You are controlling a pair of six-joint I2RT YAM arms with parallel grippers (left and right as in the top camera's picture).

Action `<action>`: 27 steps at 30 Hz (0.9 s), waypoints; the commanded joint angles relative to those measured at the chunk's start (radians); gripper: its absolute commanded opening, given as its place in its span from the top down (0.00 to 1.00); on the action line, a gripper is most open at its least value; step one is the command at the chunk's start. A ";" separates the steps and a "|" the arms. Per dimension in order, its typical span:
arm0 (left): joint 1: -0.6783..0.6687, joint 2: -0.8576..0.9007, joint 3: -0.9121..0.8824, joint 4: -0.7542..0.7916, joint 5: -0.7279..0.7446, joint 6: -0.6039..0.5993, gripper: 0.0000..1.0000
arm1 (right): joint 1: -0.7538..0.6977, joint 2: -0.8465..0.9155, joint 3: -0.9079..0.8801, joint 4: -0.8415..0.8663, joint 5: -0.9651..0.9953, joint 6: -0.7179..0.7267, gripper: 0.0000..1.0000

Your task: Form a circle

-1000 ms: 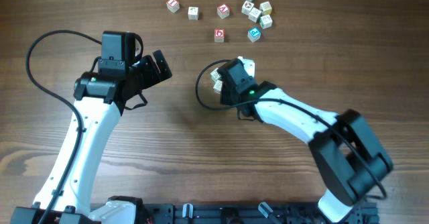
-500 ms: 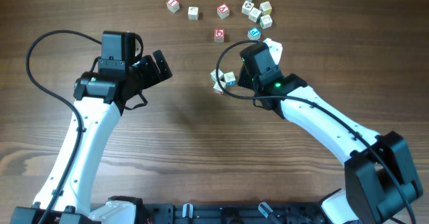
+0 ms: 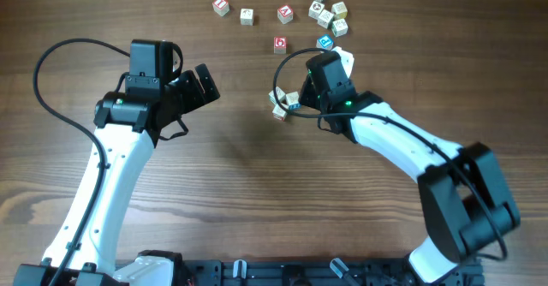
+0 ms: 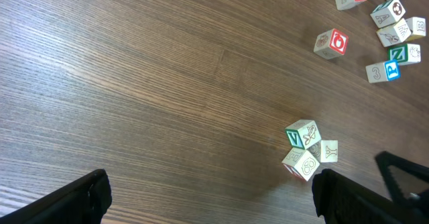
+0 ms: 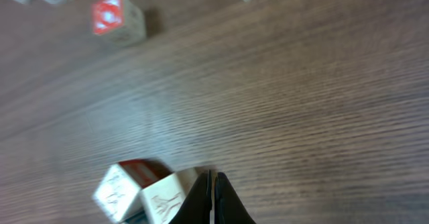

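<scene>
Dark wood-grain table [image 3: 214, 175] filled every view, its grain running from 9 to 3 o'clock in the overhead view. The circle [image 3: 282, 104], a tight knot of three pale letter cubes touching one another, lay a little toward 12 o'clock from the table's middle. In the left wrist view the circle [image 4: 305, 150] showed a green-faced cube at its 11 o'clock side, a plain pale one at 3 o'clock and one with a reddish edge at 6 o'clock. The loose cubes [image 3: 319, 12] lay scattered well apart from it, toward 12 and 1 o'clock along the far side. Of these, a red-faced cube [image 3: 280, 44] and a blue-faced cube [image 3: 324, 42] lay nearest the circle. The right arm [image 3: 385, 136] reached in from 4 o'clock, and the right jaws were shut tight with nothing between them. In the right wrist view their tips stood at the 3 o'clock side of the circle [image 5: 144, 190], just beside its pale cube; real contact could not be told. The same red-faced cube [image 5: 117, 17] lay at 11 o'clock there, blurred. The left arm [image 3: 128, 140] rose from 7 o'clock, well apart from the circle at its 9 o'clock side. The left jaws stood spread wide and held nothing, with bare wood between them.
</scene>
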 commanded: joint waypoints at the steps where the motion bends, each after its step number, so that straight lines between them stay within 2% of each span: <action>1: 0.005 0.006 0.006 0.002 0.008 -0.006 0.00 | -0.008 0.073 0.008 0.018 -0.034 0.020 0.96; 27: 0.005 0.006 0.006 0.002 0.008 -0.006 0.00 | -0.019 0.085 0.008 -0.018 -0.187 0.012 0.95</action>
